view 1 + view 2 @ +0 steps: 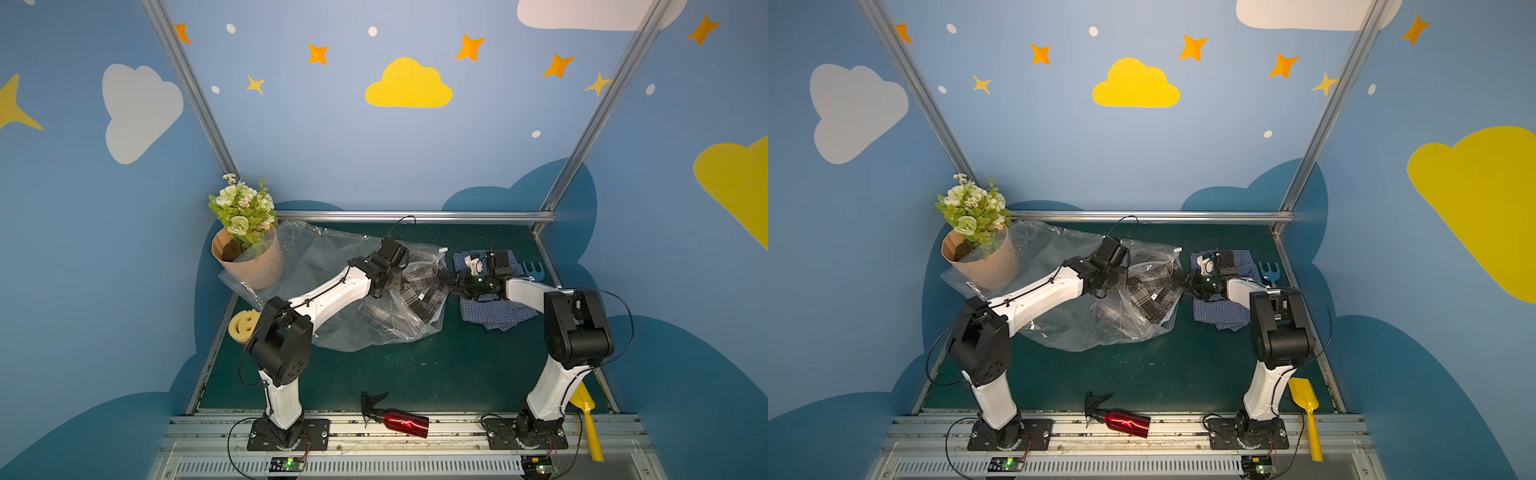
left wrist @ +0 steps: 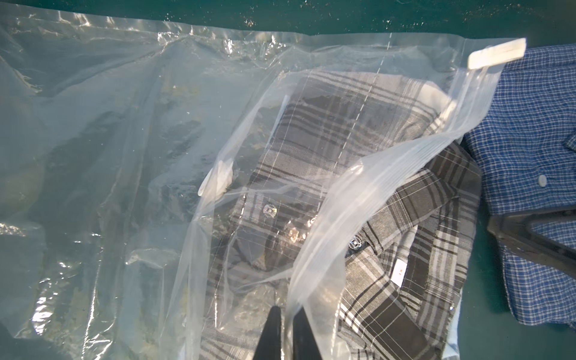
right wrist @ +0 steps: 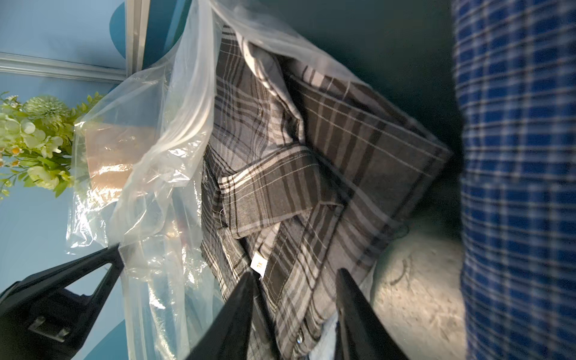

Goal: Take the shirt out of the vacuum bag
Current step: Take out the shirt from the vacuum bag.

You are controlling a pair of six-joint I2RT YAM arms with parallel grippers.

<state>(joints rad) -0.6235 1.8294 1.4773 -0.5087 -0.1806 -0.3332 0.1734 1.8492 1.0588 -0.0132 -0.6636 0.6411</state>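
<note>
Both arms stretch forward and lean inward toward each other. The left claw (image 2: 287,310) is pinched shut; the right claw (image 3: 295,273) stands with jaws apart.

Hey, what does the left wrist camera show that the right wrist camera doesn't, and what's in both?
Only the left wrist view shows the white slider on the vacuum bag's zip edge, and a button on the blue checked shirt.
Only the right wrist view shows the flowers beyond the bag, and the metal rail on the wall.
Both show the vacuum bag, the grey plaid shirt lying partly out of its mouth, the shirt's white size label, and the blue checked shirt.
</note>
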